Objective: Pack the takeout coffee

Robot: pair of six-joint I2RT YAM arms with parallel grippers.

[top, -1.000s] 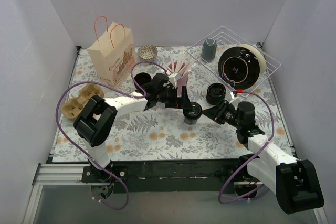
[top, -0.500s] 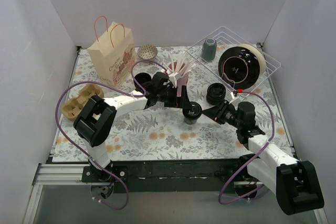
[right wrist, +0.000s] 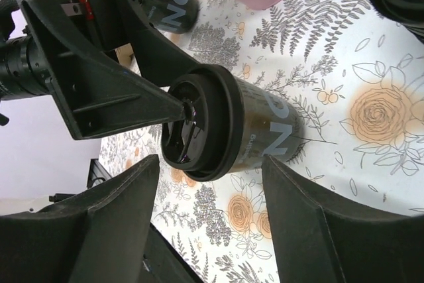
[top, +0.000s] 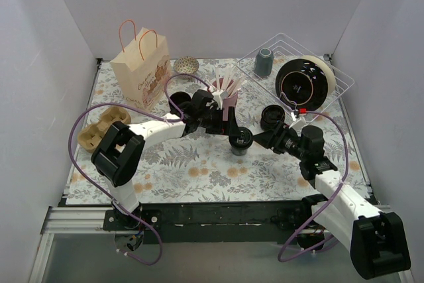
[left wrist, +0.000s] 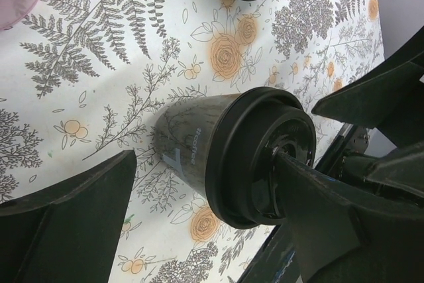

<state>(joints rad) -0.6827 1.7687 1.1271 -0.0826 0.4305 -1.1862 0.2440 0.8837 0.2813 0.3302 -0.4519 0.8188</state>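
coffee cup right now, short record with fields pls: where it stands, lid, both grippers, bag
cup: upright on the floral mat, mid table
lid: on
left gripper: open, one fingertip on the lid
right gripper: part open, just short of the cup on the opposite side
grip: neither closed on it
bag: upright at far left, cup not in it

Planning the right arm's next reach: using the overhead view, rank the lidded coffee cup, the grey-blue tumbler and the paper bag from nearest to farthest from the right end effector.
1. Lidded coffee cup: just left of the right end effector, at the centre.
2. Grey-blue tumbler: far back, right side.
3. Paper bag: back left, across the left arm.
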